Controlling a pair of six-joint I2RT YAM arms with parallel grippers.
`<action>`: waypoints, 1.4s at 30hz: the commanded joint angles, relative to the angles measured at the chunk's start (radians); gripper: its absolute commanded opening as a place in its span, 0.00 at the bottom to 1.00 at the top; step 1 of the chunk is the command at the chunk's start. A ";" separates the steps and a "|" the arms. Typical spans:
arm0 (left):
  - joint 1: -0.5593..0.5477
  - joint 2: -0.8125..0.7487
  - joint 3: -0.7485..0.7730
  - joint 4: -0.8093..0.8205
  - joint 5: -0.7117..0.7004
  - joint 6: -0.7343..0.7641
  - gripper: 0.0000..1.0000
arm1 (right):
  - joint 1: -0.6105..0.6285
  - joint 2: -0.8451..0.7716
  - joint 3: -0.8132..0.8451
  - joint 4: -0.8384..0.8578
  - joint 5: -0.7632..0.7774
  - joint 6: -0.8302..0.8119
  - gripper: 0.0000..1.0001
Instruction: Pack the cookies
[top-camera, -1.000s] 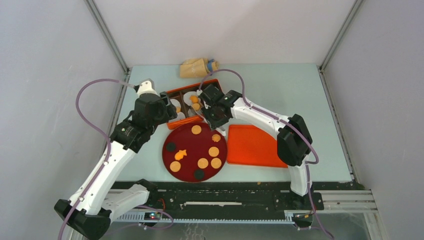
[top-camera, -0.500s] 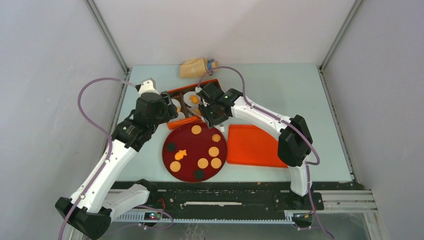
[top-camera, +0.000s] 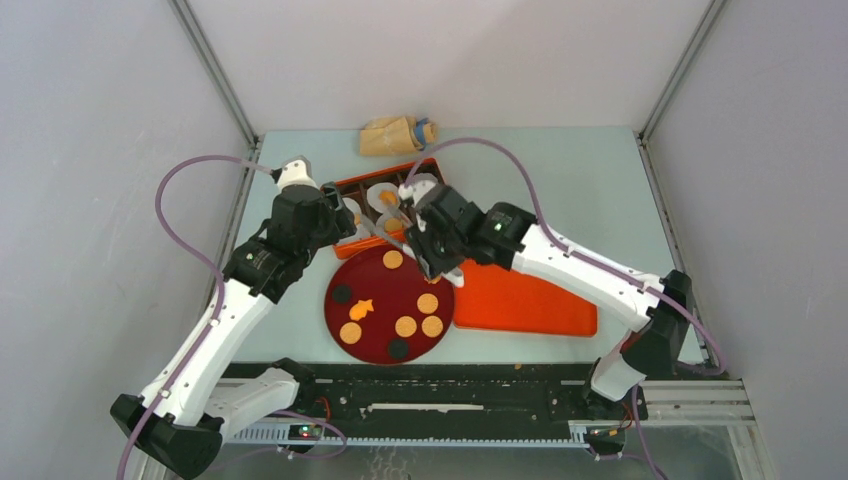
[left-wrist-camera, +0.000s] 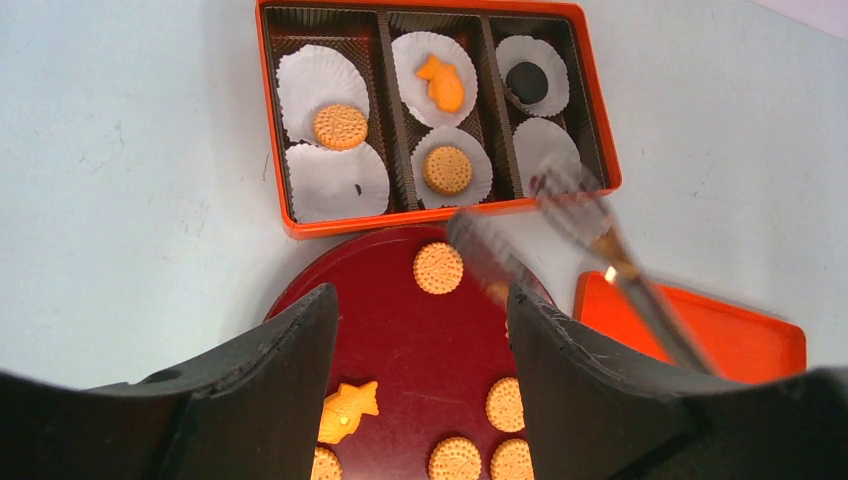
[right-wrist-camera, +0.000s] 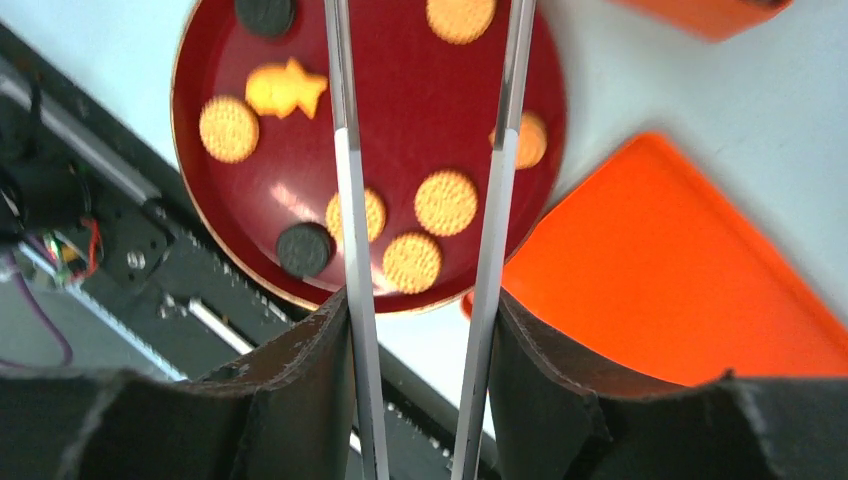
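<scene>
Several cookies lie on the dark red plate (top-camera: 383, 290): tan discs (top-camera: 427, 303), dark discs (top-camera: 342, 294) and an orange fish-shaped one (top-camera: 362, 308). Behind the plate stands the orange box (left-wrist-camera: 430, 212). Its white liners hold a tan disc (left-wrist-camera: 340, 126), a fish cookie (left-wrist-camera: 441, 82), another tan disc (left-wrist-camera: 447, 169) and a dark disc (left-wrist-camera: 527, 84). My left gripper (left-wrist-camera: 420, 300) hangs open over the left end of the orange box, with nothing between its fingers. My right gripper (right-wrist-camera: 420, 300) is shut on metal tongs (right-wrist-camera: 345, 180) whose arms reach over the plate. Their tips are out of the right wrist view.
An orange lid (top-camera: 520, 295) lies flat right of the plate, touching its edge. A tan bag (top-camera: 398, 135) lies at the back of the table behind the box. The black rail (top-camera: 450, 395) runs along the near edge.
My right wrist has swung from over the box toward the plate's far-right part, and its elbow has dropped to the right. The tongs look blurred in the left wrist view. The left arm barely moved.
</scene>
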 joint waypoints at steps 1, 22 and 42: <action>0.006 -0.002 0.024 0.039 0.006 0.001 0.68 | 0.079 -0.032 -0.162 0.001 -0.002 0.092 0.53; 0.006 -0.041 0.023 0.029 0.000 0.002 0.68 | 0.039 0.107 -0.308 0.156 -0.060 0.127 0.55; 0.006 -0.020 0.025 0.035 -0.001 0.007 0.68 | 0.036 0.034 -0.151 0.084 0.020 0.066 0.20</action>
